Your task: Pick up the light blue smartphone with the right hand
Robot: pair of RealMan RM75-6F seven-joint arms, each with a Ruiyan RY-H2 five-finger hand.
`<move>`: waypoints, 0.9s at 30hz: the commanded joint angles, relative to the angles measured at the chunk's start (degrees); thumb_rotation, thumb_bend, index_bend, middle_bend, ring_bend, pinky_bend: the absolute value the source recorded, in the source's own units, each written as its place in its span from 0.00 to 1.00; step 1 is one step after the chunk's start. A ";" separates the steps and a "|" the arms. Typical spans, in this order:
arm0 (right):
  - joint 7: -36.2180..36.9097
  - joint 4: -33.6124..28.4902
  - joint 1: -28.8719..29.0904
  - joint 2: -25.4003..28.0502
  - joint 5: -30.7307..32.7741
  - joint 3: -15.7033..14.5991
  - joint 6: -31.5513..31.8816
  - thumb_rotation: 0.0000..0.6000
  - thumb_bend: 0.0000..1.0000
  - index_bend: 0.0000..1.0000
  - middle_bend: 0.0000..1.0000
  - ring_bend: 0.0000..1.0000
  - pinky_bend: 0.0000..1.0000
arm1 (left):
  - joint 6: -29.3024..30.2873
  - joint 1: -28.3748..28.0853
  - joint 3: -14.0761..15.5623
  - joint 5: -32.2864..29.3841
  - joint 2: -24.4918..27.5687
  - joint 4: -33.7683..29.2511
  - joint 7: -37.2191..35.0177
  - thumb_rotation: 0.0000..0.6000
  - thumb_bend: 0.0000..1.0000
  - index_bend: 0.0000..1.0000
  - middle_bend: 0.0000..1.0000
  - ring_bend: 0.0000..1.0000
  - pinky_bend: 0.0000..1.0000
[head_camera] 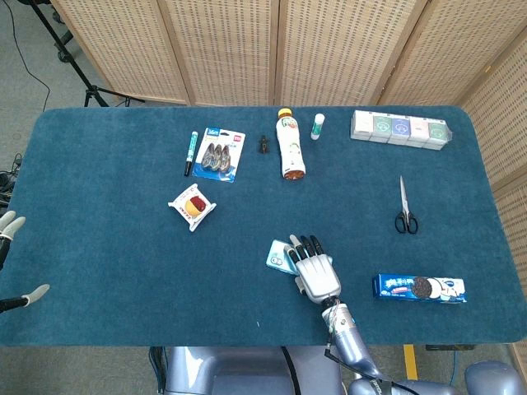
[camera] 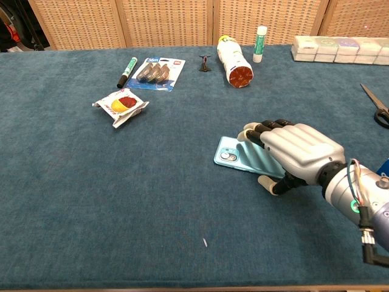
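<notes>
Looking down from the head view, the phone [head_camera: 281, 256] lies flat on the blue desk [head_camera: 107, 214], near the front edge and a little right of centre. The right hand [head_camera: 312, 269] lies palm down over its right part, fingers pointing away from the robot, so only the phone's left end shows. At the far left edge the left hand [head_camera: 10, 262] shows only as three pale fingertips, two together and one apart, off the desk; whether it is spread or curled I cannot tell. A bottle [head_camera: 290, 145] lies on its side near the back, with scissors [head_camera: 403, 206] and a cookie pack [head_camera: 420, 287] to the right.

From the chest view, the phone [camera: 240, 155] rests on the desk [camera: 91, 201] with its camera end toward the left, uncovered. The right hand [camera: 292, 152] arches over its right part: the fingers [camera: 262, 130] curl down at the far edge and the thumb [camera: 270, 183] sits at the near edge. It seems to clasp the phone's sides, though actual contact is hard to make out, and the phone is not lifted. A snack packet [camera: 121, 104] lies well apart to the left.
</notes>
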 commanded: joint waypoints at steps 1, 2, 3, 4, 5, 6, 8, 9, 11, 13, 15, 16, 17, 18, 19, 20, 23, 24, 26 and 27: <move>0.22 1.02 0.10 -0.23 -0.68 -0.38 0.33 1.00 0.47 0.13 0.11 0.01 0.05 | -0.03 0.03 -0.03 -0.03 0.03 0.00 -0.09 1.00 0.00 0.00 0.00 0.00 0.00; 0.47 1.28 0.13 -0.30 -1.11 -0.47 0.52 1.00 0.50 0.14 0.14 0.04 0.05 | -0.05 0.04 -0.04 -0.03 0.05 0.00 -0.14 1.00 0.00 0.00 0.00 0.00 0.00; 0.99 1.74 0.16 -0.43 -1.90 -0.57 0.91 1.00 0.54 0.17 0.17 0.08 0.06 | -0.04 0.07 -0.06 -0.01 0.07 -0.02 -0.20 1.00 0.00 0.00 0.00 0.00 0.00; 1.40 2.10 0.18 -0.53 -2.52 -0.62 1.24 1.00 0.58 0.19 0.21 0.13 0.09 | -0.02 0.09 -0.06 0.01 0.07 -0.01 -0.22 1.00 0.00 0.00 0.00 0.00 0.00; 1.90 2.50 0.21 -0.66 -3.23 -0.64 1.64 1.00 0.61 0.20 0.23 0.16 0.12 | 0.00 0.10 -0.07 0.06 0.08 0.01 -0.24 1.00 0.00 0.00 0.00 0.00 0.00; 2.37 2.89 0.20 -0.79 -3.75 -0.67 1.93 1.00 0.64 0.22 0.26 0.20 0.16 | 0.00 0.12 -0.06 0.11 0.08 0.01 -0.25 1.00 0.00 0.00 0.00 0.00 0.00; 2.98 3.55 0.27 -0.94 -4.36 -0.56 2.21 1.00 0.70 0.25 0.30 0.24 0.20 | -0.03 0.14 -0.06 0.15 0.06 0.02 -0.22 1.00 0.00 0.00 0.00 0.00 0.00; 3.25 3.92 0.39 -0.97 -4.75 -0.40 2.38 1.00 0.73 0.26 0.31 0.25 0.20 | -0.07 0.14 -0.05 0.18 0.06 -0.01 -0.20 1.00 0.00 0.00 0.00 0.00 0.00; 3.89 4.19 0.48 -0.94 -5.14 -0.12 2.56 1.00 0.78 0.27 0.33 0.26 0.21 | -0.07 0.16 -0.05 0.23 0.05 -0.02 -0.17 1.00 0.00 0.00 0.00 0.00 0.00; 4.43 4.24 0.55 -0.85 -5.19 0.16 2.51 1.00 0.81 0.28 0.34 0.27 0.21 | -0.07 0.19 -0.06 0.23 0.05 -0.03 -0.17 1.00 0.00 0.00 0.00 0.00 0.00; 5.03 3.75 0.86 -0.58 -4.12 1.41 1.89 1.00 0.83 0.29 0.34 0.27 0.21 | -0.10 0.23 -0.02 0.32 0.05 -0.07 -0.06 1.00 0.00 0.00 0.00 0.00 0.00; 5.08 3.46 1.08 -0.44 -3.50 1.99 1.49 1.00 0.83 0.29 0.34 0.27 0.21 | -0.15 0.22 -0.01 0.34 0.06 -0.09 0.02 1.00 0.00 0.00 0.00 0.00 0.00; 5.14 3.12 1.31 -0.29 -2.73 2.64 1.01 1.00 0.83 0.29 0.34 0.27 0.21 | -0.20 0.22 0.00 0.34 0.07 -0.11 0.06 1.00 0.00 0.00 0.00 0.00 0.00; 5.14 2.58 1.73 -0.06 -1.20 3.84 0.15 1.00 0.83 0.29 0.34 0.27 0.21 | -0.27 0.21 0.01 0.33 0.09 -0.15 0.08 1.00 0.00 0.00 0.00 0.00 0.00; 4.97 2.20 2.15 0.16 0.10 4.86 -0.59 1.00 0.83 0.29 0.34 0.27 0.21 | -0.32 0.21 0.00 0.26 0.10 -0.17 0.10 1.00 0.00 0.00 0.00 0.00 0.00; 4.73 1.91 2.58 0.39 1.27 5.85 -1.14 1.00 0.83 0.29 0.34 0.27 0.21 | -0.35 0.21 -0.01 0.21 0.12 -0.19 0.11 1.00 0.00 0.00 0.00 0.00 0.00; 3.04 1.81 4.23 1.21 4.73 8.44 -2.85 1.00 0.81 0.29 0.32 0.27 0.21 | -0.36 0.23 -0.09 0.09 0.16 -0.25 0.07 1.00 0.00 0.00 0.00 0.00 0.00; 2.65 1.78 4.53 1.42 5.45 8.75 -3.28 1.00 0.77 0.28 0.29 0.23 0.21 | -0.35 0.24 -0.11 0.08 0.17 -0.25 0.06 1.00 0.00 0.00 0.00 0.00 0.00; 0.89 1.89 5.51 2.23 8.04 9.74 -4.56 1.00 0.69 0.22 0.17 0.11 0.17 | -0.28 0.28 -0.14 0.08 0.18 -0.27 0.02 1.00 0.00 0.00 0.00 0.00 0.00; 0.20 2.04 5.87 2.47 8.77 10.04 -4.81 1.00 0.64 0.18 0.09 0.04 0.14 | -0.26 0.29 -0.14 0.09 0.18 -0.27 0.00 1.00 0.00 0.00 0.00 0.00 0.00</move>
